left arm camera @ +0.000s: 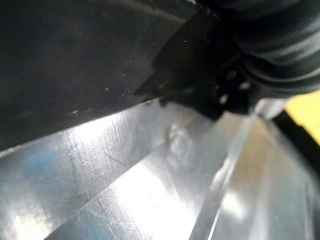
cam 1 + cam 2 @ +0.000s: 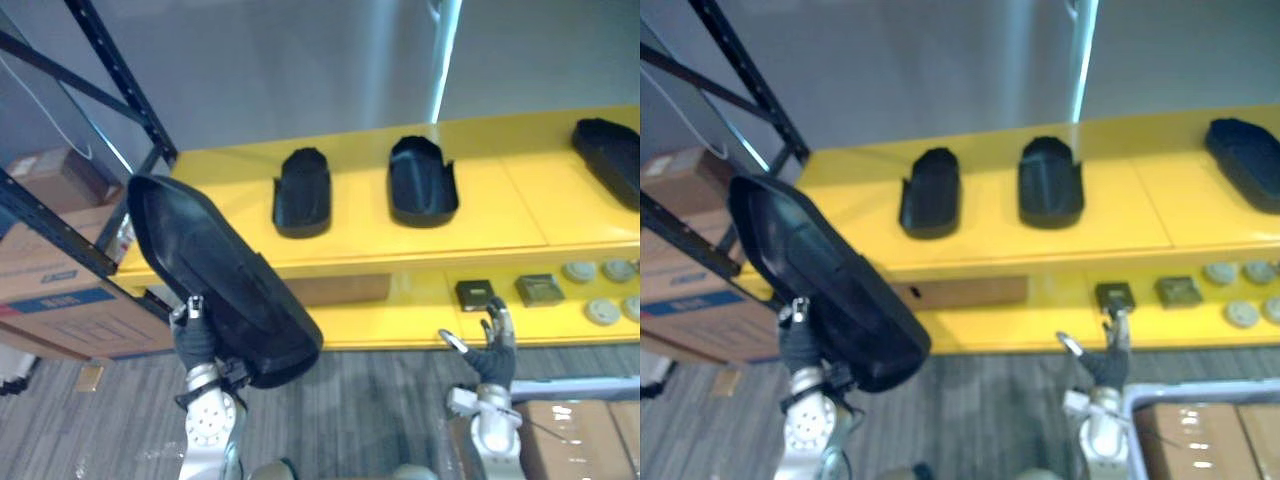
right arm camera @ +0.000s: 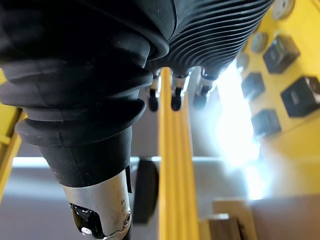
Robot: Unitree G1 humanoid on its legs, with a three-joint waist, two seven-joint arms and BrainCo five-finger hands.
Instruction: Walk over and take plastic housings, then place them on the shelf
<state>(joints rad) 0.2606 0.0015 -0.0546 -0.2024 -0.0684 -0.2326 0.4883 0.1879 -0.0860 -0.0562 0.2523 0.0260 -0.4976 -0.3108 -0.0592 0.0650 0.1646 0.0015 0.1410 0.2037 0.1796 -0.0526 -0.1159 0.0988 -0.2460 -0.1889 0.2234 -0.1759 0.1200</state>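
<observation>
- Locate held housing [image 2: 215,270] in front of the left end of the yellow shelf [image 2: 520,210], raised in the left hand [image 2: 193,340], long axis tilted, hollow side facing the head camera.
- Read left hand as clamped on the lower rim of the shell: one silver digit laid over the near edge, the rest tucked behind the black wall.
- Read right hand [image 2: 495,350] as empty, fingers straight and spread, raised just in front of the shelf's lower tier.
- Treat as a thin, moulded, stiff shell: likely light for its bulk, smooth and somewhat slippery, prone to swinging when gripped at one end.
- Prefer a hold on the rim or side wall, thumb inside and fingers outside; add a supporting hold near the far end if the shell starts to rotate.
- Avoid knocking the rim on the shelf edge; expect scuffing or cracking at thin corners.
- Set down hollow side as on the neighbours: left shelved housing [image 2: 302,190] and middle shelved housing [image 2: 422,180], lying apart on the top tier, with free yellow surface to the left of them.
- Note right shelved housing [image 2: 610,155] cut off at the view's edge.
- Cannot tell how the hidden fingers sit on the held housing's back, nor its contact in the left wrist view, dark there.
- Cannot identify the small dark blocks [image 2: 473,293] and pale discs [image 2: 600,310] on the lower tier.
</observation>
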